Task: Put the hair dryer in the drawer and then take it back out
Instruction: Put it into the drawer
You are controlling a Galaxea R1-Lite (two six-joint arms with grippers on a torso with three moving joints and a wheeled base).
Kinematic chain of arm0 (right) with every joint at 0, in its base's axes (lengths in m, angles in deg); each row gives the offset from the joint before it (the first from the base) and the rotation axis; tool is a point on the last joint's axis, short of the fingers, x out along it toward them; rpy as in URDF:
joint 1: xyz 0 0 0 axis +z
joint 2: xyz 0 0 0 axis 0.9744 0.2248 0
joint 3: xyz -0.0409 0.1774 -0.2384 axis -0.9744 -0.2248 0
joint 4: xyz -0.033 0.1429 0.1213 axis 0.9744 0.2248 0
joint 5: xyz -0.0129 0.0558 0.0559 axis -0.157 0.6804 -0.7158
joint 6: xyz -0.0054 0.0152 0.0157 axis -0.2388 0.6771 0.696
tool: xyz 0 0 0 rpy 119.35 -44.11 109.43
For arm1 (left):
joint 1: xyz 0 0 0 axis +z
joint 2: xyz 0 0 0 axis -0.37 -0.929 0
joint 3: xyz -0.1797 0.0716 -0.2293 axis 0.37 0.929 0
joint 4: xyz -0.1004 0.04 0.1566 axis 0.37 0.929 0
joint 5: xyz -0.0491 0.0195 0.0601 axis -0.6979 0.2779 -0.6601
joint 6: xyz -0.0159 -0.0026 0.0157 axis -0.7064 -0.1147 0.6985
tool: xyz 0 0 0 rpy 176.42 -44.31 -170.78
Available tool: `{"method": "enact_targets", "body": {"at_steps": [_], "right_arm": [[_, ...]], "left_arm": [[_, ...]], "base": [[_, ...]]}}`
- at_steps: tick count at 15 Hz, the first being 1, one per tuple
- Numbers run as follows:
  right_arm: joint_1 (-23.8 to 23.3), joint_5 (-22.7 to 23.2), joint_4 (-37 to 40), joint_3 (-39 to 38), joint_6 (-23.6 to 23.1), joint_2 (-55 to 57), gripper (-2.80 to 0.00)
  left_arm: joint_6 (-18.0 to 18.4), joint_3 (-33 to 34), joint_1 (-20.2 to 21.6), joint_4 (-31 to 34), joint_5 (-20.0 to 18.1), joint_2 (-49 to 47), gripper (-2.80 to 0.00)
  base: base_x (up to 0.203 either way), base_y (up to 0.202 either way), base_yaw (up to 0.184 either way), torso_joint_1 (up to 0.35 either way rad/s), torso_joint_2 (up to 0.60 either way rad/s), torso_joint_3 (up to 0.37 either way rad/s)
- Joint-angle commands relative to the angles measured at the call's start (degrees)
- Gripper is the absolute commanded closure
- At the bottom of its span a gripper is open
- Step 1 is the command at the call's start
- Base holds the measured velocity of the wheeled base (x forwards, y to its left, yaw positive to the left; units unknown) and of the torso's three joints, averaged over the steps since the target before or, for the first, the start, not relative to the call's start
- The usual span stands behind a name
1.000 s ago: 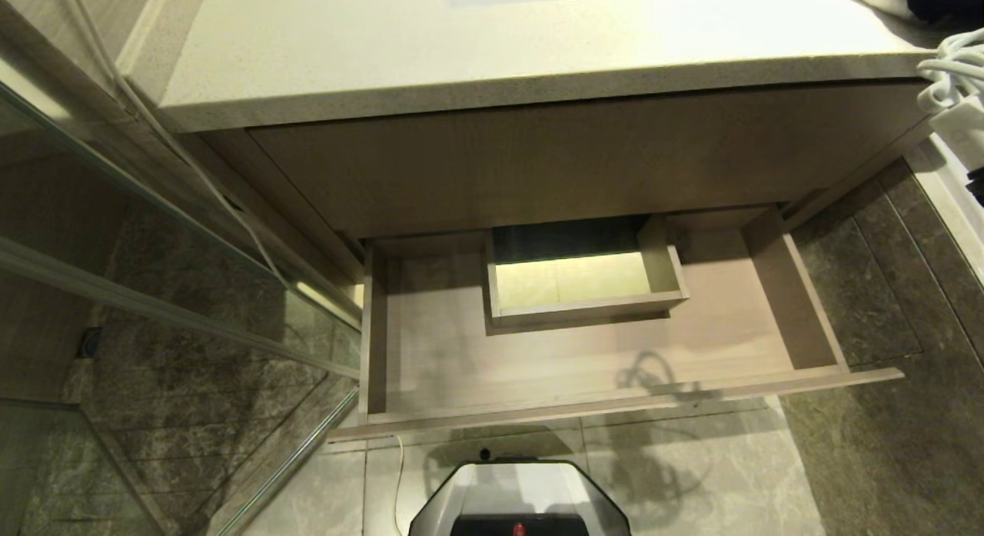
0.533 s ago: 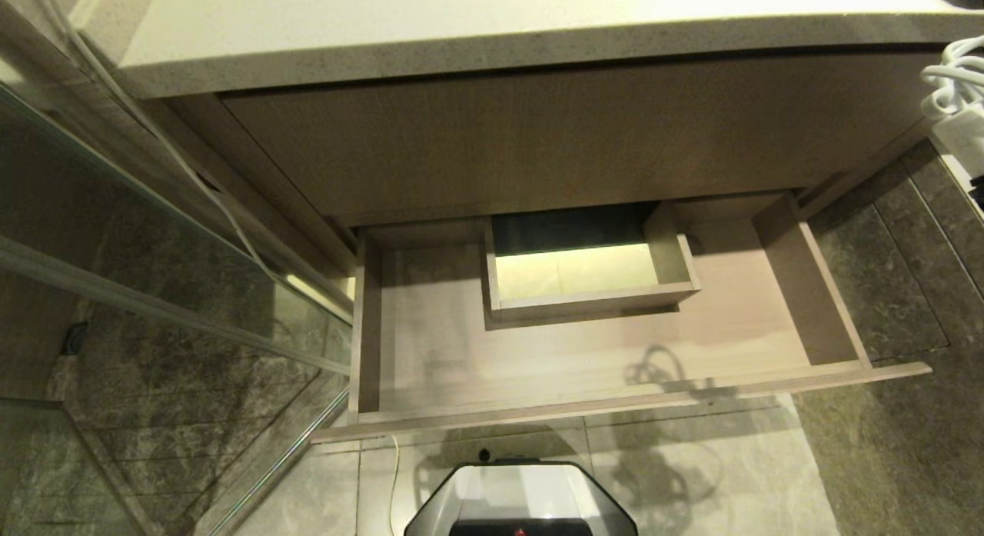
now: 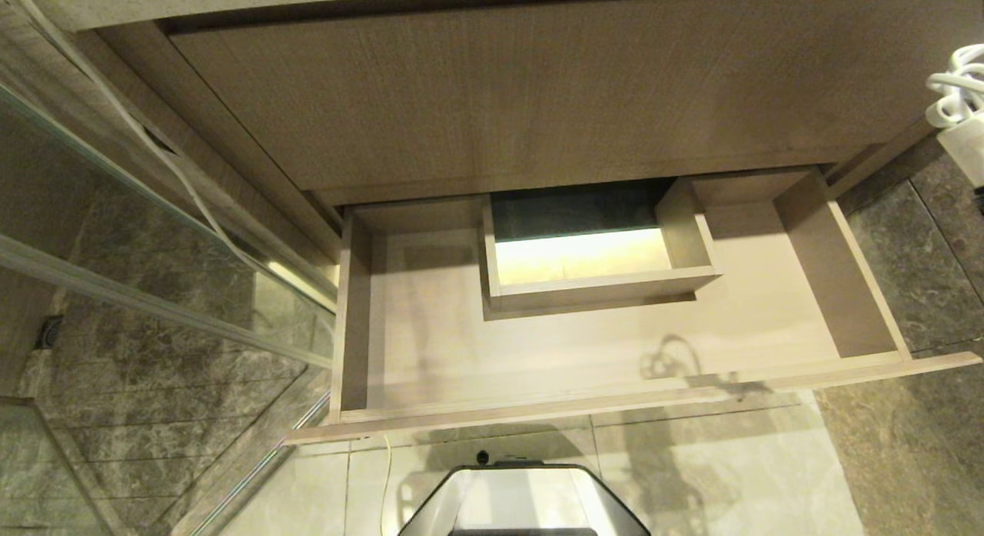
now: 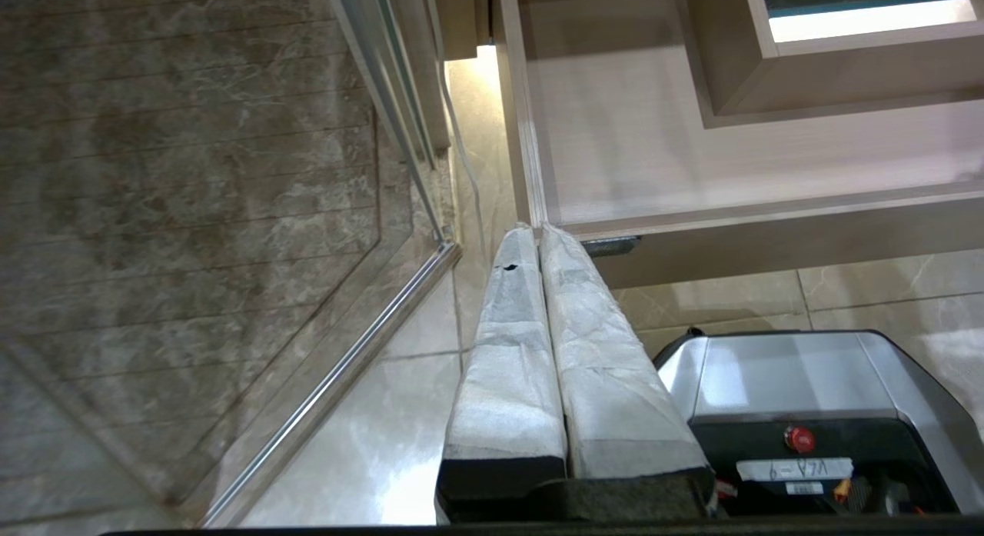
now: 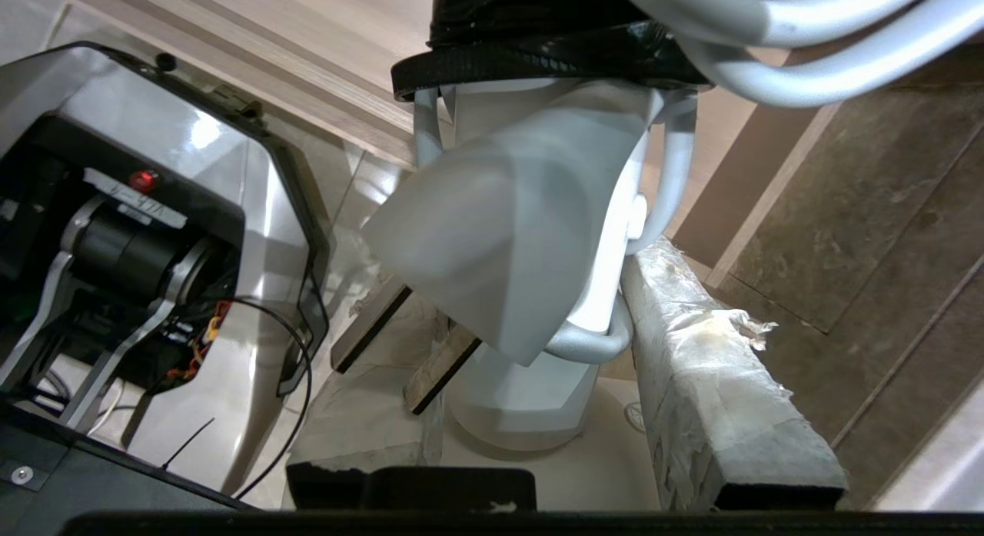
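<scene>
Drawer (image 3: pixel 584 367) stands pulled wide open in the head view, its bed bare, which fits a moment just ahead of the putting-in; the boxed cut-out (image 3: pixel 592 278) at its far middle presumably leaves room for plumbing, so only the strips to either side and the near strip can take a load. At the far right edge a loop of white cord (image 3: pixel 957 86) and a white corner of the hair dryer (image 3: pixel 970 153) peek in, well apart from the drawer bed and off its right end. A taller wood panel (image 3: pixel 500 90) fills the far side above the drawer. No writing reads here.

Left wrist view: the left gripper (image 4: pixel 536 230) hangs parked by the drawer's near-left corner, its padded fingers pressed together with nothing between them. On the robot's base (image 4: pixel 792 374) a white sticker carries handwriting, something like "6-" and more, too faint to trust.

Right wrist view: the right gripper (image 5: pixel 538 321) has the hair dryer (image 5: pixel 507 236) pinched between its wrapped fingers (image 5: pixel 707 367), jaws partly apart around the white body, black end away from the wrist and cord (image 5: pixel 776 36) looping past it. I judge this grip keeps the bundle from swinging on the way down. Its label is not visible.
</scene>
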Motion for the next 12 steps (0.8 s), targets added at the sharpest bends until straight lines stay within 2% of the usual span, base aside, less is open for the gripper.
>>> {"method": "enact_targets", "body": {"at_steps": [1, 7, 10, 12], "right_arm": [[-0.1, 0.1, 0.3, -0.7, -0.3, -0.3, 0.0], [-0.8, 0.2, 0.2, -1.4, -0.3, 0.1, 0.0], [-1.7, 0.2, -0.6, -2.0, -0.3, 0.5, 0.0], [-2.0, 0.2, -0.6, -2.0, -0.1, 0.8, 0.0]], "left_arm": [[-0.1, 0.0, 0.0, -0.1, 0.0, 0.0, 0.0], [0.0, 0.0, 0.0, -0.1, 0.0, 0.0, 0.0], [0.0, 0.0, 0.0, -0.1, 0.0, 0.0, 0.0], [0.0, 0.1, 0.0, -0.1, 0.0, 0.0, 0.0]], "base": [[0.0, 0.0, 0.0, -0.308, 0.5, 0.188], [0.0, 0.0, 0.0, -0.285, 0.44, 0.168], [0.0, 0.0, 0.0, -0.107, 0.37, 0.279], [0.0, 0.0, 0.0, 0.041, 0.29, 0.313]]}}
